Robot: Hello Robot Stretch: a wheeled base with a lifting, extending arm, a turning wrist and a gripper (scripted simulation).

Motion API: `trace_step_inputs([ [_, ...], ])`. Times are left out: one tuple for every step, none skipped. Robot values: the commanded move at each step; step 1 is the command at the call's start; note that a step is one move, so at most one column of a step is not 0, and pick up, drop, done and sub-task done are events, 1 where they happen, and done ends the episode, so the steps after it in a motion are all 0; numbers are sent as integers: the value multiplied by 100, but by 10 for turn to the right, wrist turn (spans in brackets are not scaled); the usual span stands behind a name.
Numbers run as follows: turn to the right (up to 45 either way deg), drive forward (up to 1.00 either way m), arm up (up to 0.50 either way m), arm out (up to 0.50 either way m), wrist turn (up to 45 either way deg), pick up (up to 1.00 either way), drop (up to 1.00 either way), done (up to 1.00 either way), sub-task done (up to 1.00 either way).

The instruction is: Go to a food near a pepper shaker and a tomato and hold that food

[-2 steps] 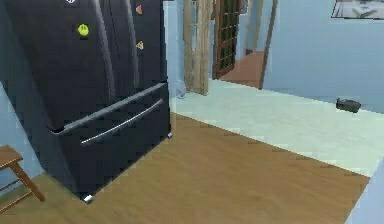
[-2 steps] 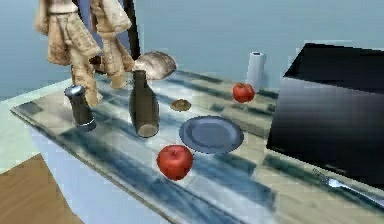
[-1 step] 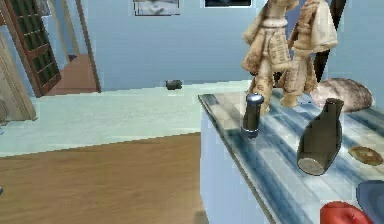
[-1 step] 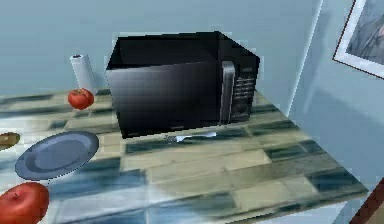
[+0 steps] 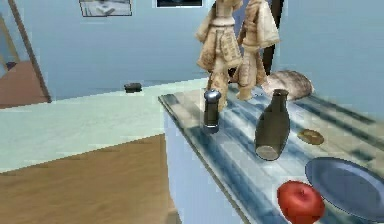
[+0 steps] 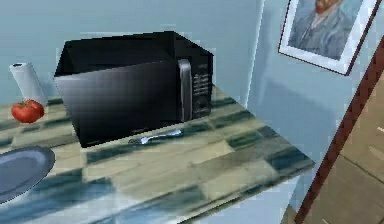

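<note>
Ahead of me the countertop (image 5: 235,150) is crowded: a pepper shaker (image 5: 211,108), a dark bottle (image 5: 272,125), an apple (image 5: 300,201) and a grey plate (image 5: 345,185) stand near one another, with narrow lanes between them. In the arm side view a black microwave (image 6: 130,85) walls off the counter's back. In front of it I find bare striped surface, broken by a silver utensil (image 6: 155,137).

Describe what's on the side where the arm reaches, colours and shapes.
A boxy black microwave on a streaky blue-grey and tan counter, a red tomato, a white paper roll, a round grey plate, and a framed portrait.
</note>
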Motion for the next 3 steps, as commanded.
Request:
trace_step_inputs([
  [0, 10, 0, 0, 0, 0, 0, 0, 0],
  [-450, 0, 0, 0, 0, 0, 0, 0, 0],
  [0, 0, 50, 0, 0, 0, 0, 0, 0],
])
